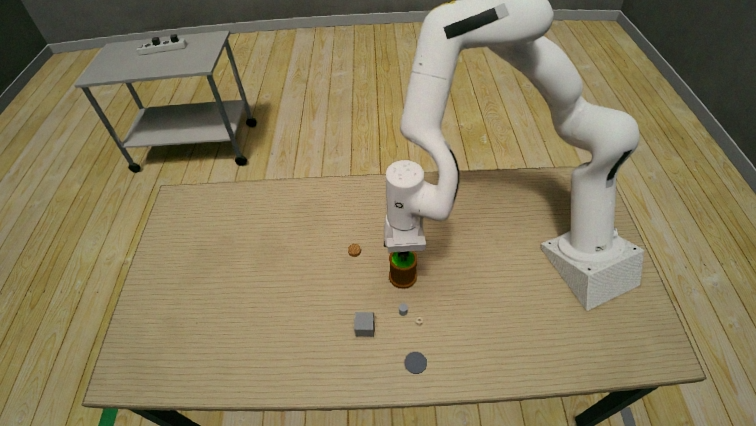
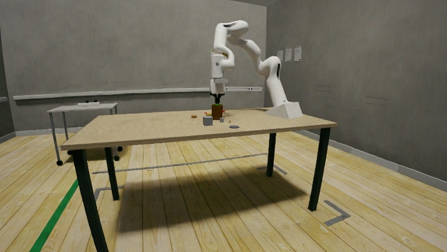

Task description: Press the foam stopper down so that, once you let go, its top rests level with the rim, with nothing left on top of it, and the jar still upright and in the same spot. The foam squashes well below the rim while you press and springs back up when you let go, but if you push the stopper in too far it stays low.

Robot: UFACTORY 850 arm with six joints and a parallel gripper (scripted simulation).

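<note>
Nearest the front table (image 1: pixel 211 370) edge: flat grey disc (image 1: pixel 415 362), lying alone. Next row back: grey cube (image 1: pixel 363 323) on the left, small grey cylinder (image 1: pixel 403 309) just right of it, tiny pale ring (image 1: pixel 419 320) beside the cylinder; all three apart, none touching. Behind those, mid-table: brown jar (image 1: pixel 403 275), upright, with the green foam stopper (image 1: pixel 395 258) showing inside its mouth. Gripper (image 1: pixel 404 256) points straight down over the jar, fingers closed together with nothing between them, tips at the stopper top; exterior view shows the dark fingers (image 2: pixel 217 99) meeting the green at the jar (image 2: pixel 217 112) rim. Can't tell from either view how the stopper top sits relative to the rim, since the gripper covers it. Left of the jar, slightly further back: small round cork-coloured disc (image 1: pixel 354 249), flat on the table, clear of the jar. Right side of the table: arm's white wedge-shaped base (image 1: pixel 629 285), arm arching up and over to the jar. Off the table, far left corner of the room: grey wheeled cart (image 1: pixel 158 63) with a white power strip (image 1: pixel 161 45) on its top shelf.
</note>
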